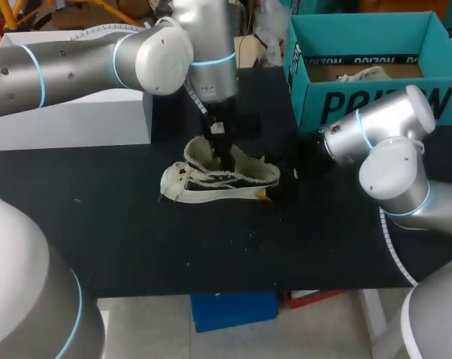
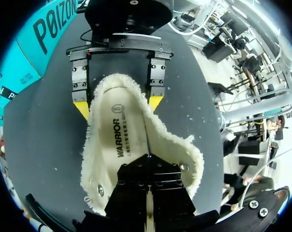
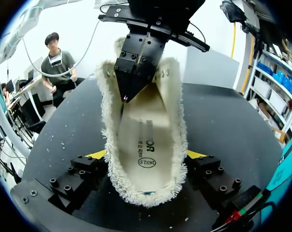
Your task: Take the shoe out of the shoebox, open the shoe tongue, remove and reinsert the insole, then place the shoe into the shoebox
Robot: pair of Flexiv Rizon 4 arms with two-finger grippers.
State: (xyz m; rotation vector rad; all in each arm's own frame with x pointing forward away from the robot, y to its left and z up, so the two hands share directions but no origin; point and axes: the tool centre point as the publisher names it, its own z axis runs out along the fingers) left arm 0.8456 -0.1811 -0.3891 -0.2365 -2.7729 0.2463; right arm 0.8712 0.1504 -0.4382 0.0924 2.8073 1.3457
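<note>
A cream and black shoe (image 1: 211, 181) with a frayed collar stands upright on the black table (image 1: 121, 224), toe to the left. My left gripper (image 1: 223, 155) reaches down into its opening, shut, with its tips on the printed insole (image 2: 114, 140); whether it pinches the insole is hidden. In the right wrist view the left gripper (image 3: 128, 95) points down at the insole (image 3: 146, 140). My right gripper (image 3: 148, 155) clasps the heel from both sides, its yellow pads (image 2: 80, 108) pressed against the shoe's walls.
The teal shoebox (image 1: 361, 101) stands open at the back right, close behind my right arm, with another cream shoe inside. A white box (image 1: 84, 116) sits at the back left. Bare black table lies in front of the shoe.
</note>
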